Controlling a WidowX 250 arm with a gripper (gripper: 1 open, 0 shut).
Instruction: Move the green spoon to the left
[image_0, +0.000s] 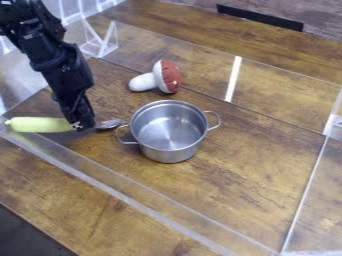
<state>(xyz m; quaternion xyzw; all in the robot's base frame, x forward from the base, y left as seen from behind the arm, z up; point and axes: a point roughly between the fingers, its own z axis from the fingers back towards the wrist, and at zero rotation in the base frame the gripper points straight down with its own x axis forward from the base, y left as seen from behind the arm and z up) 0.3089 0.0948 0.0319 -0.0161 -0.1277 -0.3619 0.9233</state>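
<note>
On the brown wooden desk (247, 190), the pincer (83, 126) is closed on the green spoon (40, 125) — presumably to carry it right, toward the pot (170, 131) beside it.

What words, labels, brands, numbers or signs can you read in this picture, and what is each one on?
None. No readable text shows on the pot, the mushroom, the spoon or the table.

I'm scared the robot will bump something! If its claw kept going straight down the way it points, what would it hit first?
Probably the green spoon, right at the claw's tips, then the wooden table, though depth is hard to judge.
</note>
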